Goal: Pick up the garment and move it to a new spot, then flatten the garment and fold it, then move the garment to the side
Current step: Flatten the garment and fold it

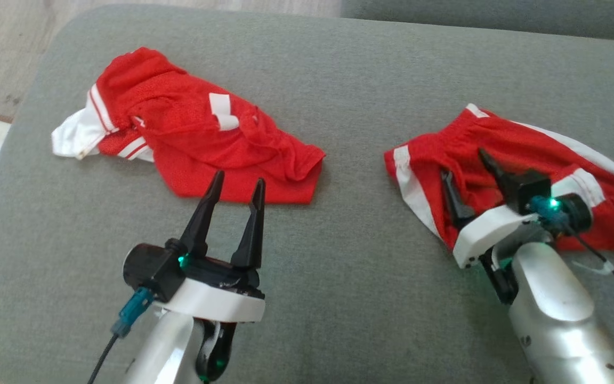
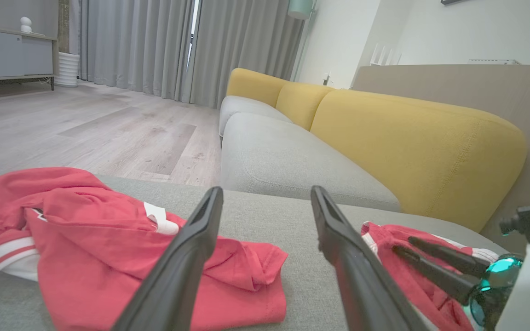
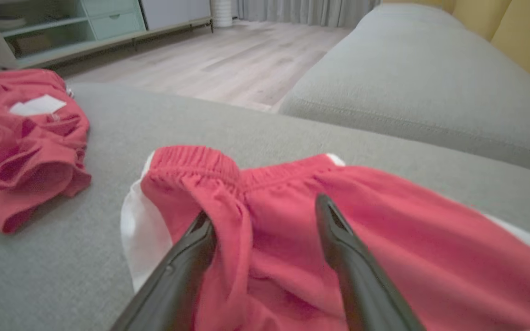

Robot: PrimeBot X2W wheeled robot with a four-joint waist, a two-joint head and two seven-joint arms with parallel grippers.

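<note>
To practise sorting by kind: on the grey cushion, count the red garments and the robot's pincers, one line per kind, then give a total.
Red garments: 2 (jersey, shorts)
Pincers: 2 (left pincer, right pincer)
Total: 4

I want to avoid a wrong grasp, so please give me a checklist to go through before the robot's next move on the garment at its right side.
1. Right gripper open: ok.
2. Its fingers straddle a fold of the red shorts with white side stripes, near the elastic waistband: ok.
3. Left gripper open, holding nothing: ok.
4. Left gripper clear of the crumpled red mesh jersey with white trim: cannot tell.
5. Bare grey fabric cushion between the garments, for a new spot: ok.
6. Shorts lying flat: not ok, crumpled.
</note>
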